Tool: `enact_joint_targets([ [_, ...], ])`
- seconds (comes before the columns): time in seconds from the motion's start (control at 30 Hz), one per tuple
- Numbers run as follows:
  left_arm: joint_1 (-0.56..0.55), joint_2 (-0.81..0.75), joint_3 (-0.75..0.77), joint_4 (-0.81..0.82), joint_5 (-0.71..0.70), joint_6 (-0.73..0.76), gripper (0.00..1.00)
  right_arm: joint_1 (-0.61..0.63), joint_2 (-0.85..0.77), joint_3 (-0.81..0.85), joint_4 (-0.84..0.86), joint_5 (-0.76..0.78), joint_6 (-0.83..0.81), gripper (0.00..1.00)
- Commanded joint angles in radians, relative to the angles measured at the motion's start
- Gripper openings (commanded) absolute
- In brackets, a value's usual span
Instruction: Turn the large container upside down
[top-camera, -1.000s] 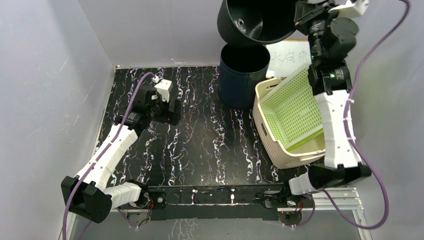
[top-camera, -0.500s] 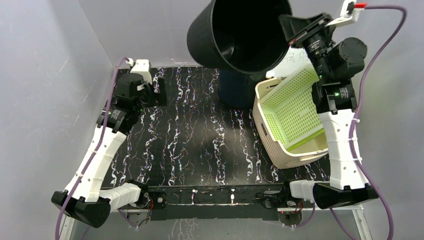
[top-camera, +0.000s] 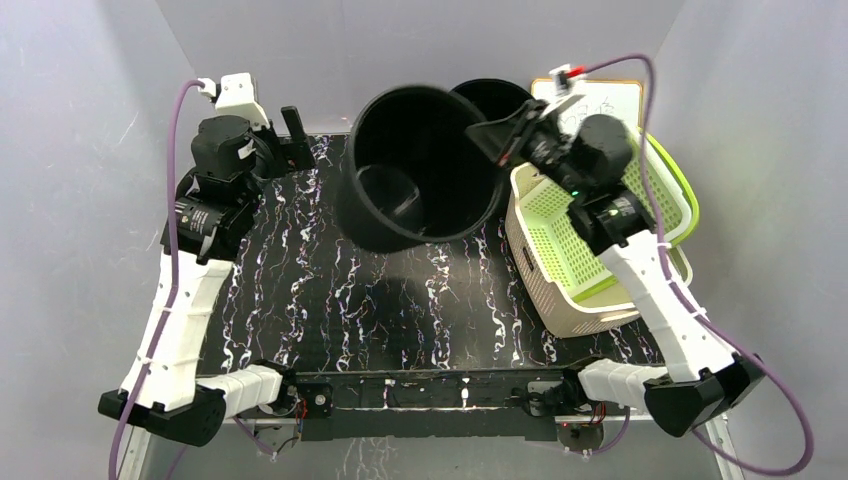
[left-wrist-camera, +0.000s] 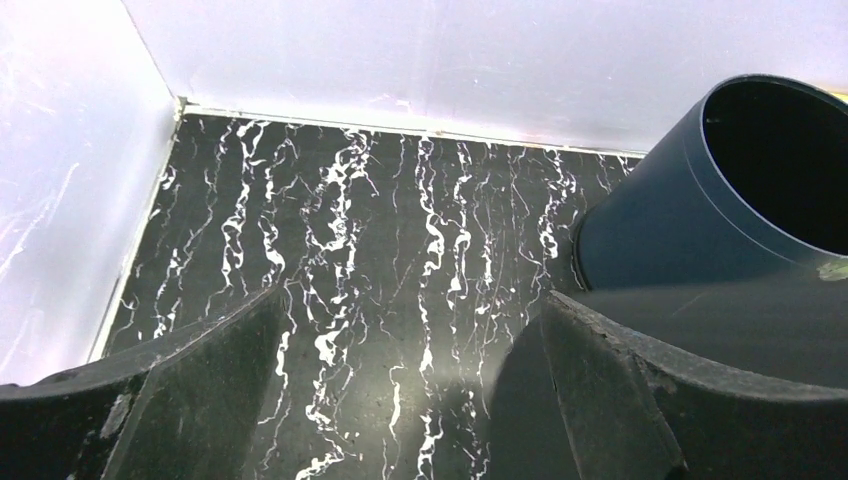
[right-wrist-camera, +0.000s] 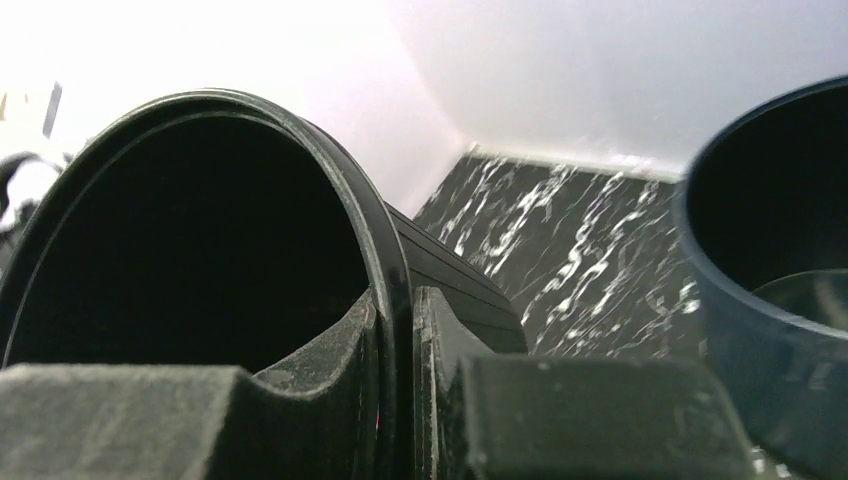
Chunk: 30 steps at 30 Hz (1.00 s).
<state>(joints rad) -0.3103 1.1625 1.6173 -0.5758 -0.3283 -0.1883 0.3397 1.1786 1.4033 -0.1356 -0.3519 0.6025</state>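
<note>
One big black bucket (top-camera: 420, 170), one blue bucket (top-camera: 495, 95), one basket (top-camera: 560, 290). The right claw (right-wrist-camera: 395, 320) pinches the black rim; the left claw (left-wrist-camera: 410, 330) is wide.

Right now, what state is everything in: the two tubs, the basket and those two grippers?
large black container: tilted, mouth facing up, not turned over yet
right gripper: shut on the large black container's rim, one finger inside, one outside
left gripper: open, holding nothing
small dark blue container: upright, mouth open upward
white basket: upright on the table
green insert: tilted inside the white basket, nothing seen in it
</note>
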Motion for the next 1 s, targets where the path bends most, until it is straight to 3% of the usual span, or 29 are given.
enact_joint_targets([
  [0.0,0.002,-0.050,-0.049,0.041,0.035,-0.027,0.98,0.216,0.017,0.006,0.041,0.173,-0.123,0.00],
  [0.2,0.001,-0.095,-0.044,0.006,0.030,-0.007,0.98,0.359,0.102,-0.049,0.048,0.451,-0.244,0.00],
  [0.5,0.001,-0.135,-0.049,-0.023,-0.015,0.043,0.98,0.451,0.181,-0.089,0.172,0.804,-0.431,0.00],
  [0.7,0.001,-0.152,-0.085,-0.010,-0.024,0.056,0.98,0.597,0.224,-0.189,0.502,1.015,-0.742,0.00],
  [0.97,0.002,-0.179,-0.112,-0.006,-0.057,0.077,0.98,0.852,0.298,-0.366,0.974,1.140,-1.215,0.00],
])
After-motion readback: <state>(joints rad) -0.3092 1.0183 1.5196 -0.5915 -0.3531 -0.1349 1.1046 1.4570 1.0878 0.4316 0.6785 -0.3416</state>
